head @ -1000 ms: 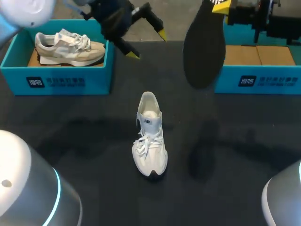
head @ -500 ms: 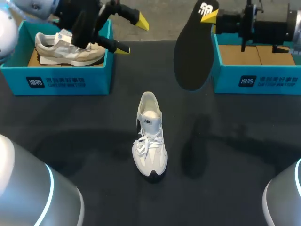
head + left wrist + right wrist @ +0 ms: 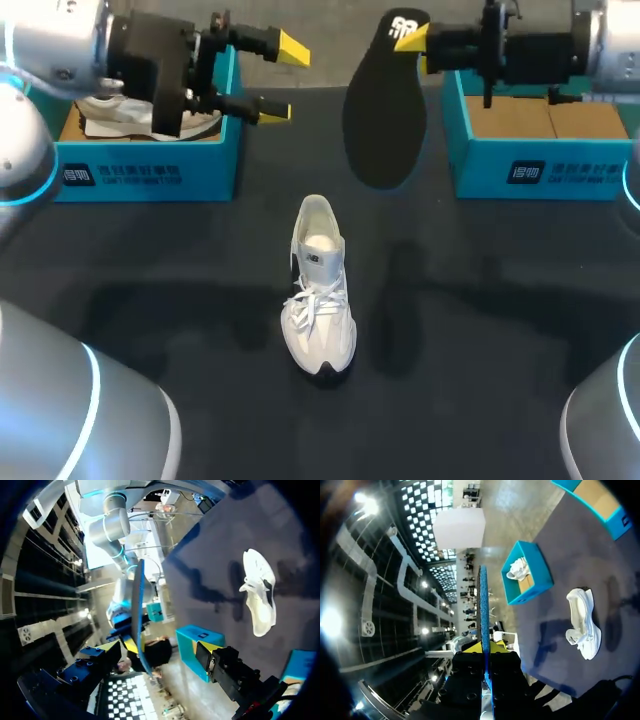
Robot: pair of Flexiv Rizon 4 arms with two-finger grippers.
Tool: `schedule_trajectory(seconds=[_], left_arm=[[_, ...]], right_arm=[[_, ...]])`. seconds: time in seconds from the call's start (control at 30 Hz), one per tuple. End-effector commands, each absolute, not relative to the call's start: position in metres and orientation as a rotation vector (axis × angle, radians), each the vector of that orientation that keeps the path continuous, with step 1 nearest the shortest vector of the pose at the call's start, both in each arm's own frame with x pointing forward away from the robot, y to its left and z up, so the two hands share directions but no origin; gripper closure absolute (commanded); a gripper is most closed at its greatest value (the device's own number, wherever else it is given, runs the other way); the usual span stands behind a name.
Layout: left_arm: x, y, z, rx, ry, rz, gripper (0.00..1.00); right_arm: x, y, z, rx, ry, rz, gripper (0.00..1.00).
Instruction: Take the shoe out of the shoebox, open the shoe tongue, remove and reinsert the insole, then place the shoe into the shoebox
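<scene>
A white shoe (image 3: pixel 320 290) stands upright in the middle of the black table, toe toward the front, its opening bare. High above the table's back, my right gripper (image 3: pixel 412 38) is shut on the heel end of a black insole (image 3: pixel 383 115), which hangs down from it. In the right wrist view the insole (image 3: pixel 483 605) shows edge-on between my right gripper's (image 3: pixel 486 649) fingers, with the shoe (image 3: pixel 582 622) below. My left gripper (image 3: pixel 284 80) hangs open and empty at the back left, facing the insole (image 3: pixel 137 615). The left wrist view also shows the shoe (image 3: pixel 260 597).
A teal shoebox (image 3: pixel 150 175) at the back left holds a beige shoe (image 3: pixel 110 115), partly hidden by my left arm. A second teal shoebox (image 3: pixel 540 170) at the back right shows only its cardboard floor. The shoe stands on the black table (image 3: pixel 480 330).
My right gripper has carried the insole leftward, toward the middle. My left arm has swung back to the left and turned level, its open fingers now pointing at the insole.
</scene>
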State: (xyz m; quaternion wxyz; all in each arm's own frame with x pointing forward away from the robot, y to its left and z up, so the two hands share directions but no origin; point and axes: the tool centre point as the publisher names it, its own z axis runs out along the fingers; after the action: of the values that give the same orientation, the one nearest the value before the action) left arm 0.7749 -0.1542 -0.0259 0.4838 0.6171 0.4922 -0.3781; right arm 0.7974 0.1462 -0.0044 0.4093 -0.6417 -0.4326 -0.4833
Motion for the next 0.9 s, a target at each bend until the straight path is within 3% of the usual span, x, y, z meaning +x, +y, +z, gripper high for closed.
schedule_trajectory(seconds=[0.03,0.87,0.9], left_arm=[[0.768,-0.160,-0.028,1.400,1.074,-0.992,0.00],[0.767,-0.167,-0.028,1.326,0.986,-1.083,0.00],[0.767,-0.167,-0.028,1.328,0.986,-1.088,0.04]], right_arm=[[0.812,0.170,-0.005,-1.642,-1.098,-1.192,1.00],[0.815,0.227,-0.020,-1.632,-1.031,-1.184,1.00],[0.814,0.227,-0.020,-1.630,-1.030,-1.184,1.00]])
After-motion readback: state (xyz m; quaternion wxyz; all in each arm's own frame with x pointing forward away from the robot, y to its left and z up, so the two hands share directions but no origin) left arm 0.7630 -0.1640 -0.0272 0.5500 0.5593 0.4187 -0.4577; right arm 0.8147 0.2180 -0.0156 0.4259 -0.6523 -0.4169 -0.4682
